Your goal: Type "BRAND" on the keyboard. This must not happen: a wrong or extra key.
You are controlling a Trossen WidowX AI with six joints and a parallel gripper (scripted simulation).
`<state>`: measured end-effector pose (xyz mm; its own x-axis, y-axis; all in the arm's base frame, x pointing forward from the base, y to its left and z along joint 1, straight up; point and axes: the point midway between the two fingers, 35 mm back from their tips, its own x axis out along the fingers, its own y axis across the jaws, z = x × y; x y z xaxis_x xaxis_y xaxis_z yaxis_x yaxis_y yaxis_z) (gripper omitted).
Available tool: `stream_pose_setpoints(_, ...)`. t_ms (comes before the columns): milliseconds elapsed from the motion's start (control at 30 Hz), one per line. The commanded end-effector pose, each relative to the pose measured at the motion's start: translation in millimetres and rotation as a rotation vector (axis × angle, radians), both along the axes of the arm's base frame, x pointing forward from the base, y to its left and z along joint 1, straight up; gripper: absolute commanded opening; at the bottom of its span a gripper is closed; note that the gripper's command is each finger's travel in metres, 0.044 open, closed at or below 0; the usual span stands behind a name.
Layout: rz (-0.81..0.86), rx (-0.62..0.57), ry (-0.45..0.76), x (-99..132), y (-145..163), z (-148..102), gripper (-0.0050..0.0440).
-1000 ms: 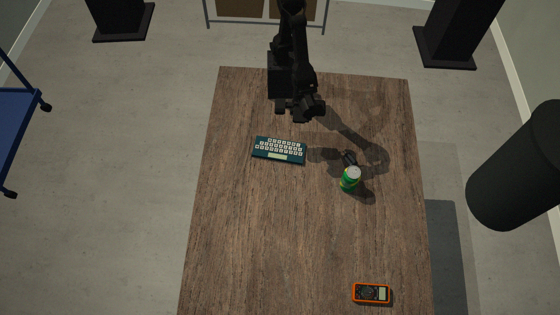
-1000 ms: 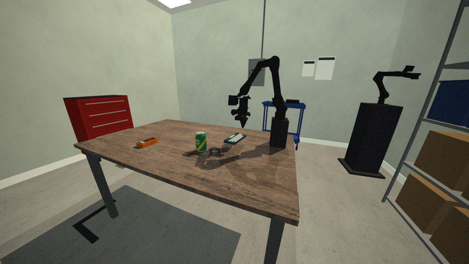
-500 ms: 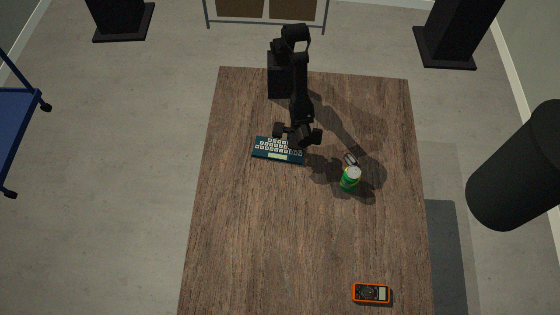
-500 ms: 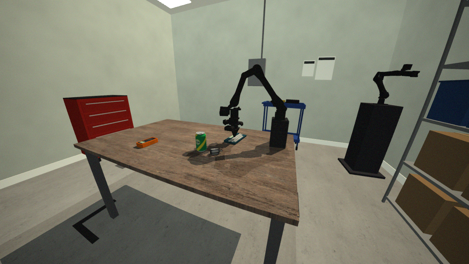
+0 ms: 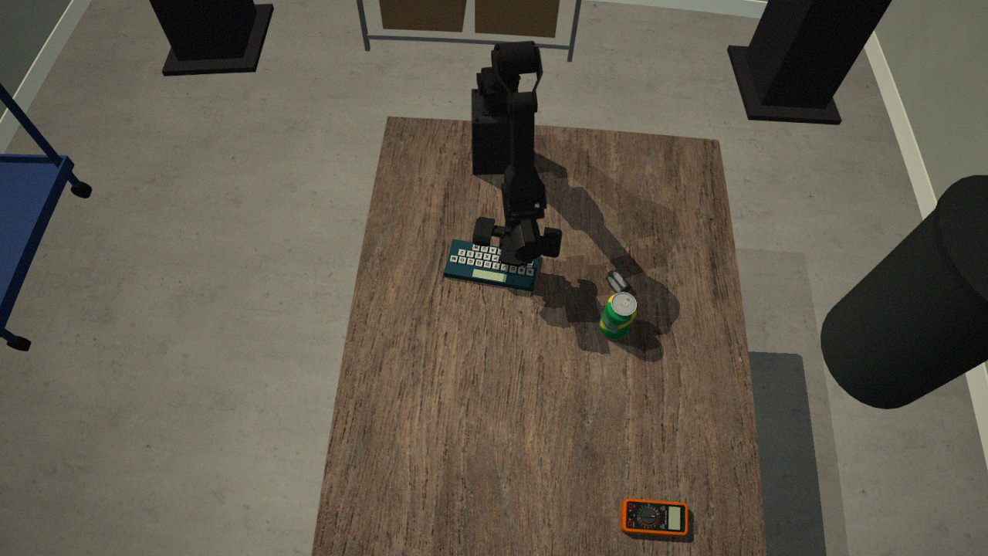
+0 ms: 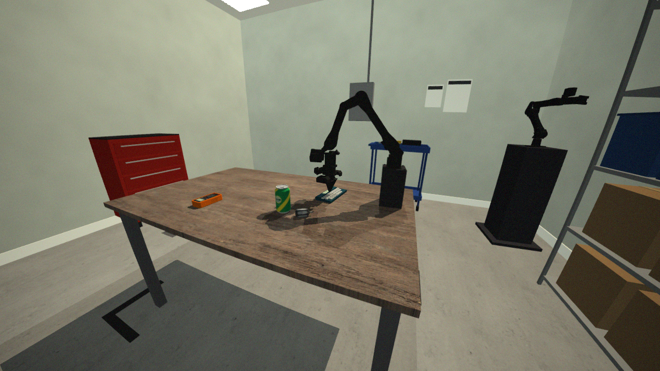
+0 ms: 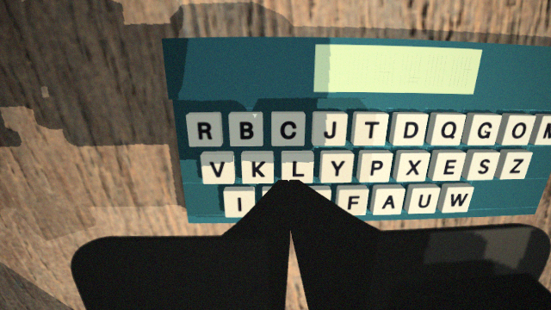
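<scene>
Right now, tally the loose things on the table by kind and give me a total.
Keyboard: 1
Can: 1
Multimeter: 1
Small dark gadget by the can, too small to name: 1
Total: 4
</scene>
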<state>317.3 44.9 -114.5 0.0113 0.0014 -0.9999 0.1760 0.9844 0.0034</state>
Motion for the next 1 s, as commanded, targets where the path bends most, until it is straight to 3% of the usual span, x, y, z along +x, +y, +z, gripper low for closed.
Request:
stream_pose_setpoints(0,-0.012,0.0,-0.022,-2.9,-38.8,7.2,-0.005)
stream_pose_setpoints(433,-0.012,0.002,-0.019,-6.9,-51.2,6.4,-0.005)
stream_pose_setpoints(633,-0.014,-0.006,-0.021,-16.0,-105.4,7.0,-0.005)
stream_pose_setpoints(967,-0.013,-0.005,-0.013,-19.0,-115.8,4.0,-0.005)
